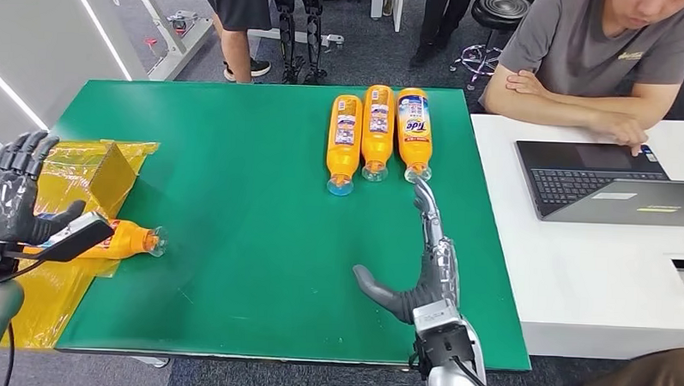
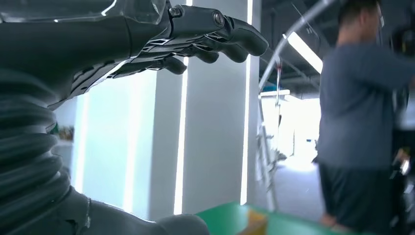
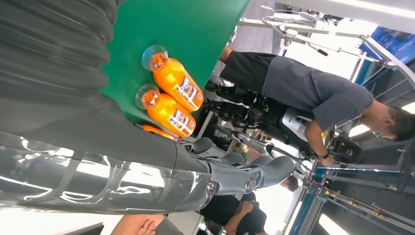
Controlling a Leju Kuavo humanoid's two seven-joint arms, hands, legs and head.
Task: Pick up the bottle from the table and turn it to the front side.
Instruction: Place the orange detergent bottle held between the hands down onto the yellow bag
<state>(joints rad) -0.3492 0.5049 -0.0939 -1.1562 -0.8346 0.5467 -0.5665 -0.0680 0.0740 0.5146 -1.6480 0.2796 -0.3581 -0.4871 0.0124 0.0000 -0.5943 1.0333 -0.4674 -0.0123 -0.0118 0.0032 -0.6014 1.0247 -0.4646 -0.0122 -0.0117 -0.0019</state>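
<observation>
Three orange bottles lie side by side at the back right of the green table [image 1: 251,241], caps toward me: the left one [image 1: 344,138], the middle one [image 1: 378,127] and the right one [image 1: 414,127], whose Tide label faces up. A fourth orange bottle [image 1: 133,240] lies at the table's left edge, cap pointing right. My right hand [image 1: 428,256] is stretched out flat and empty, thumb spread, fingertips just short of the right bottle's cap. In the right wrist view, my right hand [image 3: 235,171] has two bottles [image 3: 177,84] [image 3: 169,114] beyond it. My left hand [image 1: 14,197] is raised at the left edge, fingers [image 2: 215,34] apart, holding nothing.
A yellow plastic sheet [image 1: 39,294] and a yellow box [image 1: 99,174] cover the table's left edge. To the right stands a white table [image 1: 593,279] with an open laptop [image 1: 605,181]; a seated person [image 1: 601,56] rests a hand on it. Other people stand behind the table.
</observation>
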